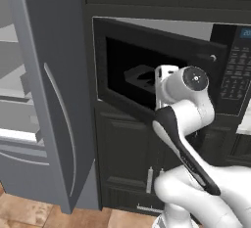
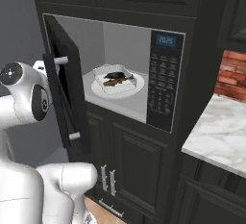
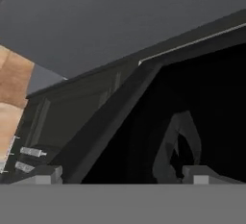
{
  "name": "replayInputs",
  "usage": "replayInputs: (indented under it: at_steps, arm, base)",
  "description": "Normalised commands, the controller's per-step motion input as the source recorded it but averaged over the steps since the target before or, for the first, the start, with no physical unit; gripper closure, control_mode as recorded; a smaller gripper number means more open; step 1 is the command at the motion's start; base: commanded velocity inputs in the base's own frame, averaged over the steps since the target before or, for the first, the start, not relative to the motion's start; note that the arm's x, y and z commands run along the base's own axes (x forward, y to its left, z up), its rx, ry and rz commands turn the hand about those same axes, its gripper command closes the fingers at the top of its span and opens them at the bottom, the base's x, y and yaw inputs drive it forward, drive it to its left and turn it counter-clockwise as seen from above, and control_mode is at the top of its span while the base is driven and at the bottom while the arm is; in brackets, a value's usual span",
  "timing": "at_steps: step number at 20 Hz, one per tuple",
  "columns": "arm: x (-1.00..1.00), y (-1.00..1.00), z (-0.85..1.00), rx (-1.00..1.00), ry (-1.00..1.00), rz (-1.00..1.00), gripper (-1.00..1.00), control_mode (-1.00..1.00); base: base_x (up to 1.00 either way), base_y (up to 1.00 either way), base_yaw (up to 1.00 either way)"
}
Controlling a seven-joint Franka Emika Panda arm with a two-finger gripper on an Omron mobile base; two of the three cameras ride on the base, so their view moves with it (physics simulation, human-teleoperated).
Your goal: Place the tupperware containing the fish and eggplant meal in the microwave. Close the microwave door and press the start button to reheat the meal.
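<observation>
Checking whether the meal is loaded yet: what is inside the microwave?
Inside the microwave, the tupperware sits on a round white plate, holding the dark fish and eggplant meal. The open microwave door hides the cavity's left side.

The white arm [image 1: 184, 124] bends upward at its elbow, its end effector [image 3: 122, 174] spread wide, holding nothing.

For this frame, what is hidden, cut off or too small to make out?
- Gripper: its fingertips are cut off by the hand view's bottom edge; whether they touch the microwave door is unclear.
- Keypad: right base view, labels too small to read.
- Tupperware: in the left base view, hidden behind the door's dark glass.
- Meal: pieces too small to tell apart.
</observation>
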Motion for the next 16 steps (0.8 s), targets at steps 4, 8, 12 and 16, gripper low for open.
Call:
replayInputs:
  at_steps: [4, 8, 12, 16]
  arm:
    - [1.0, -0.69, 0.18, 0.0, 0.14, -0.28, -1.0, -1.0]
    - [1.0, -0.57, 0.1, 0.0, 0.07, -0.34, -1.0, -1.0]
    - [1.0, -0.71, 0.08, 0.0, 0.0, -0.32, -1.0, -1.0]
    - [0.94, -0.86, 0.0, 0.13, -0.19, -0.16, -1.0, -1.0]
  base:
    - [0.0, 0.0, 0.0]
    - [0.0, 0.0, 0.0]
    - [0.0, 0.0, 0.0]
    - [0.0, 0.0, 0.0]
